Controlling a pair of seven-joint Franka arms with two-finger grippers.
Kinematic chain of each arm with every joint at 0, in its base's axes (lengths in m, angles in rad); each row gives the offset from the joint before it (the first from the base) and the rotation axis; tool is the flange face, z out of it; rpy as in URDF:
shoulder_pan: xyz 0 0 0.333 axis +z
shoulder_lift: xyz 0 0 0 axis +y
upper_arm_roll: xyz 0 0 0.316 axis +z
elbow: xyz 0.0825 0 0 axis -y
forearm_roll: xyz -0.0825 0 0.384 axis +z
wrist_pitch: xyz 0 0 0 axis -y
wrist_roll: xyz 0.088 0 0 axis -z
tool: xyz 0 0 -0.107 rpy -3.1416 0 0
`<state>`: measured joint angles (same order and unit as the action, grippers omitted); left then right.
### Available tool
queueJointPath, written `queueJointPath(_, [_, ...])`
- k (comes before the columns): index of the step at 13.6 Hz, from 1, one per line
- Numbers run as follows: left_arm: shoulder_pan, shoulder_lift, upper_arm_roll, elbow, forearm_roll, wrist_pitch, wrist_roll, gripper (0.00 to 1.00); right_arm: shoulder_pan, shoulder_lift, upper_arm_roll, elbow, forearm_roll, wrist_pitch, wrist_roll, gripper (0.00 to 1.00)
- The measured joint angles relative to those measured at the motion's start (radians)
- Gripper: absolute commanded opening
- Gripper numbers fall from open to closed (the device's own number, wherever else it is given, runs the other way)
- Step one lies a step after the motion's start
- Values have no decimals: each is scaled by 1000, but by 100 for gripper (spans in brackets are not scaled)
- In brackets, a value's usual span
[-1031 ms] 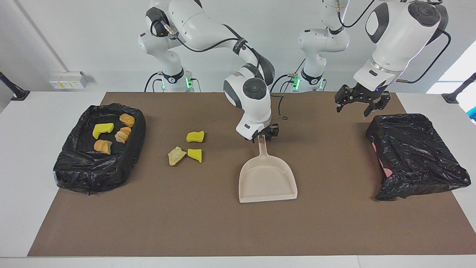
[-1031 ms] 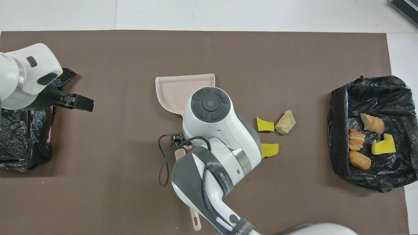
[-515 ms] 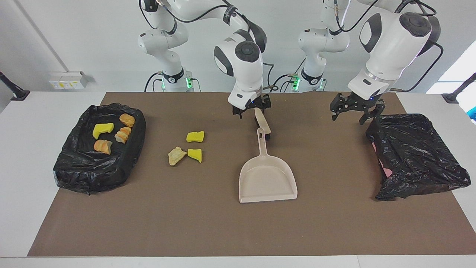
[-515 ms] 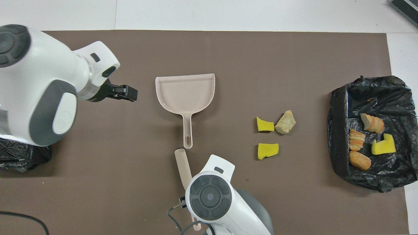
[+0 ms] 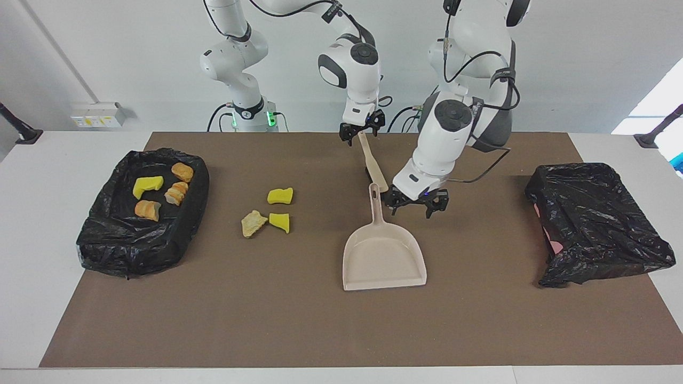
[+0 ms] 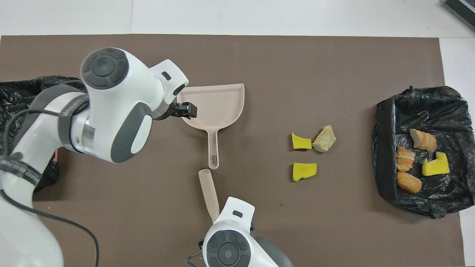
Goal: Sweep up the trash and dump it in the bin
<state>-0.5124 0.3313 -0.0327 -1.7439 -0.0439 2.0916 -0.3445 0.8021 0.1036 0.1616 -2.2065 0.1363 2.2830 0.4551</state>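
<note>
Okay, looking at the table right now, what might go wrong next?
1. The left pincer is open, well above the dustpan's back edge; it may nudge the pan instead of gripping it.
2. The right pincer is open over the brush, which lies close to the dustpan handle, so the arms might crowd each other.
3. Three scraps lie apart and may scatter when swept.

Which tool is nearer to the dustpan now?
The left tool, open, is nearer: it hangs above the dustpan's back edge. The right tool, also open, is over the brush, which lies nearer to the robots than the dustpan.
</note>
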Motion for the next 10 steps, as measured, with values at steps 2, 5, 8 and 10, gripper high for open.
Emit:
queueJointPath(2, [-27,0,0,-38,0,24,-13,100,0,3,-1,1,0,1,0,53])
queueJointPath(5, [-51,-1,-1,-62,0,31,-48,89,0,2,-2,4,0,0,0,0])
queueJointPath(8, [-62,-2,-1,-77,0,31,-69,71,-1,3,-3,4,0,-3,1,0])
queueJointPath(10, [-62,-3,-1,-80,0,31,-76,23,-2,3,-5,5,0,-10,2,0])
